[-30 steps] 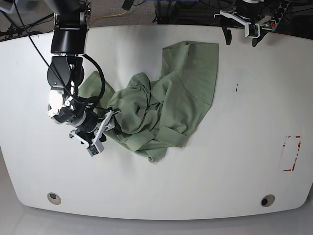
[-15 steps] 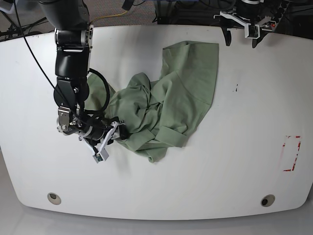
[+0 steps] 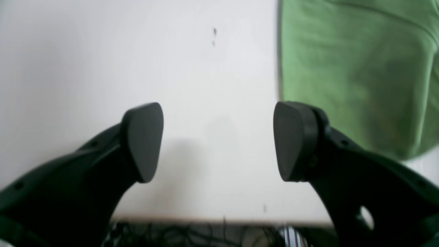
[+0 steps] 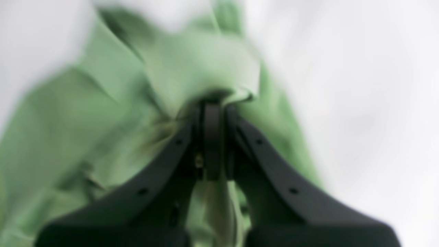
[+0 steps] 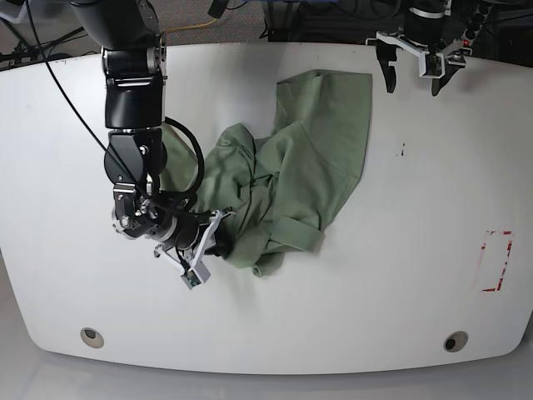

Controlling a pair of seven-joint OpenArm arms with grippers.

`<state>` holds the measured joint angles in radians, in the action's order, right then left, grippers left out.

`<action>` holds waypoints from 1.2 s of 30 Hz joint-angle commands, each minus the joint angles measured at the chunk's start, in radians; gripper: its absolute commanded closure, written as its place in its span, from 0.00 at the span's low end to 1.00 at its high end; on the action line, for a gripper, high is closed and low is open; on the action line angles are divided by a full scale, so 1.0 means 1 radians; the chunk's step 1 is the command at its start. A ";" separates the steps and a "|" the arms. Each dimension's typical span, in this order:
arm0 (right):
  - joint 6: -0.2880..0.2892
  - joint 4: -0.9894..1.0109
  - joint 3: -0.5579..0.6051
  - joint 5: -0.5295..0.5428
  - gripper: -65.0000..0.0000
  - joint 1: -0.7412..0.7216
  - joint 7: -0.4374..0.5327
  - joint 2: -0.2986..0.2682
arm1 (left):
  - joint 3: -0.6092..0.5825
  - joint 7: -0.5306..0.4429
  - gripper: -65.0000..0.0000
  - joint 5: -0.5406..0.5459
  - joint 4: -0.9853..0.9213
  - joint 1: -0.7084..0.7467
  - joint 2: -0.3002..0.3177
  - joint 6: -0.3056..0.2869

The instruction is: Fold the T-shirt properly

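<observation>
Right hand [image 4: 212, 113]: clamped tight on a bunched fold of the T-shirt [image 5: 291, 179], cloth pinched between its closed fingers [image 4: 171, 151] and spilling to both sides of it.
T-shirt: crumpled in a heap on the white bench [image 5: 350, 317], spreading away from the right hand toward the far edge, with one flat panel reaching up near the left hand.
Left hand [image 3: 218, 140]: spread wide, holding nothing, poised over bare bench at the far edge.
Left hand's neighbour: the shirt's flat green panel [image 3: 353, 75] lies off to one side and well below its fingers, not touching.
Bench marking: red tape outline [image 5: 497, 261], well apart from both hands.
</observation>
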<state>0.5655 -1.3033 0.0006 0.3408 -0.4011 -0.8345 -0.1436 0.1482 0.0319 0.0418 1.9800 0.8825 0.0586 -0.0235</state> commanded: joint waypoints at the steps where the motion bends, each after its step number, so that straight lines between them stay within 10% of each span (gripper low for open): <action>1: -0.020 -0.101 -0.003 0.010 1.00 -0.040 0.007 -0.004 | 0.001 -0.026 0.29 -0.004 0.015 0.004 0.010 0.003; 15: -0.017 -0.220 -0.003 0.017 1.00 -0.417 0.005 -0.003 | -0.003 -0.026 0.29 -0.004 0.015 -0.150 0.036 -0.005; 23: -0.020 -0.220 0.101 0.010 1.00 -0.614 0.005 -0.008 | -0.088 -0.017 0.29 -0.006 -0.028 -0.262 0.034 -0.155; 36: -0.017 -0.215 0.140 -0.069 1.00 -0.694 0.005 -0.004 | -0.464 0.374 0.29 -0.001 -0.129 -0.621 0.004 -0.160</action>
<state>0.5518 -1.5043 0.1417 0.2752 -1.0489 -0.8654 -0.1490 -0.2932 0.4244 0.0353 1.8702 0.2855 0.0868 -0.1860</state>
